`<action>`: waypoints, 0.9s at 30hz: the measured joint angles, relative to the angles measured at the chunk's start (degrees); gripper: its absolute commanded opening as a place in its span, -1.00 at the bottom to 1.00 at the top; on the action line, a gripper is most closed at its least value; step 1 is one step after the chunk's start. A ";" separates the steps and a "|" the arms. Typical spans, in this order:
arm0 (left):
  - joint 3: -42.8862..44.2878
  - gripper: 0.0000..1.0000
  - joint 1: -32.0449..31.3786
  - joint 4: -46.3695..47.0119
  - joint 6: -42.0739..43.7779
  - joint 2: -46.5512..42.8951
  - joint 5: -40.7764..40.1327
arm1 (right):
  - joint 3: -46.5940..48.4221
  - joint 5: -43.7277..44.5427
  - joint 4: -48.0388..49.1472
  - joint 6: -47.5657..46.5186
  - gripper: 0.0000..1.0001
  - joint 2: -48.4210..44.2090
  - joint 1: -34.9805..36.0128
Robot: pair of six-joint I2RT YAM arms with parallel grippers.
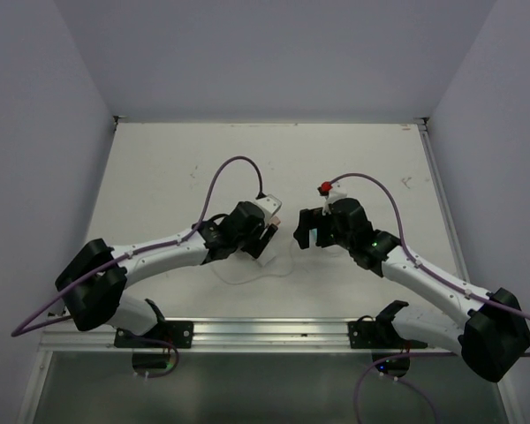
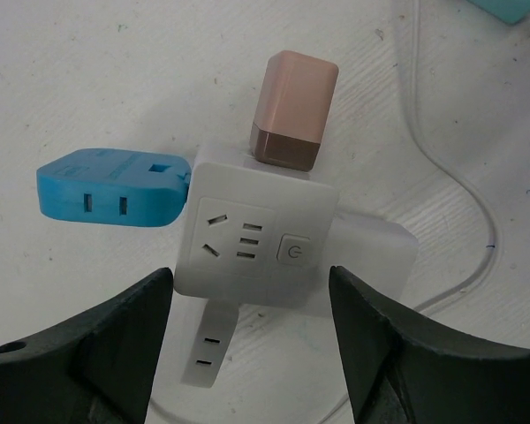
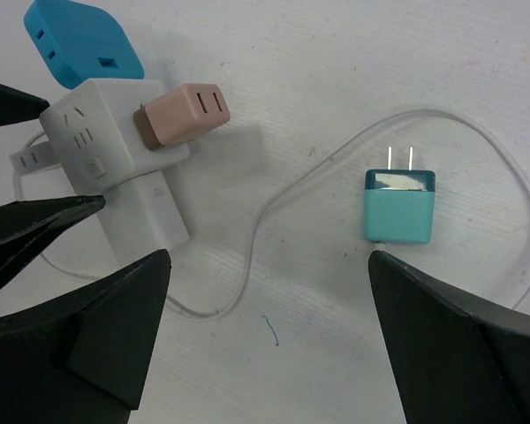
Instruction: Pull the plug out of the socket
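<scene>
Table (image 1: 177, 168), white top, both arms reaching in toward the middle.

Socket (image 2: 247, 238): a white cube block lying on the table near the centre. Its upper face has pin holes and a round power button (image 2: 291, 252). Three things are plugged into its sides: a pink adapter (image 2: 291, 110) on the far side, a blue adapter (image 2: 110, 187) on the left side, and a thin white strip (image 2: 210, 344) hanging out of the near edge.

Left gripper (image 2: 249, 278): black fingers (image 2: 115, 336) either side of the socket. In the right wrist view both tips meet the block's corners, but it is open, not clenched on the socket.

Plug (image 3: 399, 208): teal, small and square, with two bare metal prongs pointing away from the camera. It is out of the socket, lying flat on the table, well apart from the block and to its right in the right wrist view.

Right gripper (image 3: 269, 256): jaws spread wide, grasping nothing. It hangs above the table, with the plug near its right finger and the socket beyond its left one.

Thin white cable (image 3: 433, 109): runs from under the socket, curves up and arcs over the plug, then drops down the plug's right side. I cannot tell where it ends.
</scene>
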 measured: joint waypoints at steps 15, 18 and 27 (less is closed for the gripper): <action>2.99 0.38 -1.05 -1.14 1.49 3.67 -2.80 | -0.07 -1.29 0.04 0.02 0.96 0.02 -0.39; 3.17 0.41 -1.14 -1.16 1.49 3.89 -3.06 | -0.09 -1.44 0.09 0.17 0.96 0.07 -0.48; 3.34 0.43 -1.46 -1.36 1.60 5.75 -4.00 | -0.61 -2.43 0.81 0.83 0.96 0.11 -0.96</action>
